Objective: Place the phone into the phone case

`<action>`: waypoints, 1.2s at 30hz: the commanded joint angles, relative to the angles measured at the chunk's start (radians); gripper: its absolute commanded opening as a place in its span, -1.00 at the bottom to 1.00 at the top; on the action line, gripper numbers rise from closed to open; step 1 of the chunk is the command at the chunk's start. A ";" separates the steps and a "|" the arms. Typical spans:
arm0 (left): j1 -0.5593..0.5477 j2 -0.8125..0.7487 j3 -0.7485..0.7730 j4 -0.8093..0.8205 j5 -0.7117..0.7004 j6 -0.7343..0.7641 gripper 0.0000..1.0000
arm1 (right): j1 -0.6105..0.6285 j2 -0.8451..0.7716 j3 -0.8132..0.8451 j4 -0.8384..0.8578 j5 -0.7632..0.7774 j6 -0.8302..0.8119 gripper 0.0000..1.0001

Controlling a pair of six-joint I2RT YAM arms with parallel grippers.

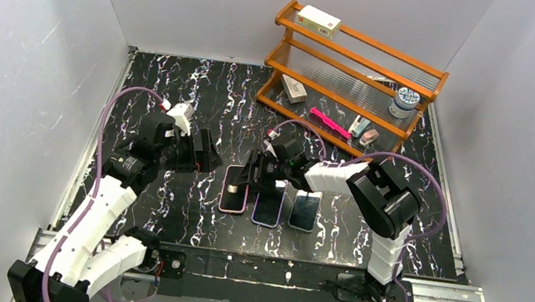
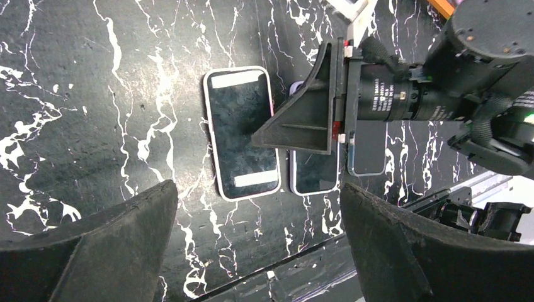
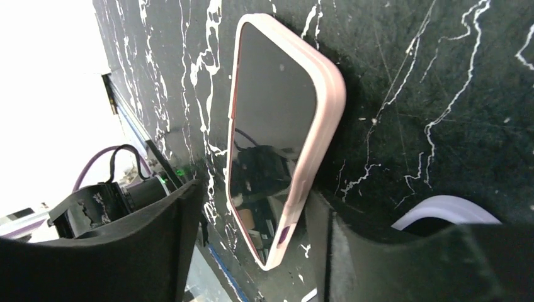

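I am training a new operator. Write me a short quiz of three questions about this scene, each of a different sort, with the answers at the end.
1. True or false: the left gripper is holding a phone.
2. How many phone-sized items lie in a row on the table? A) two B) three C) five
3. Fill in: the case below the right gripper is ___ in colour.
Key: 1 false, its jaws are open and empty; 2 B; 3 pink.
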 commanded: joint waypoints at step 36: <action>0.002 -0.057 -0.028 0.238 0.013 -0.162 0.96 | -0.007 -0.982 -0.083 -0.582 0.597 -0.173 0.97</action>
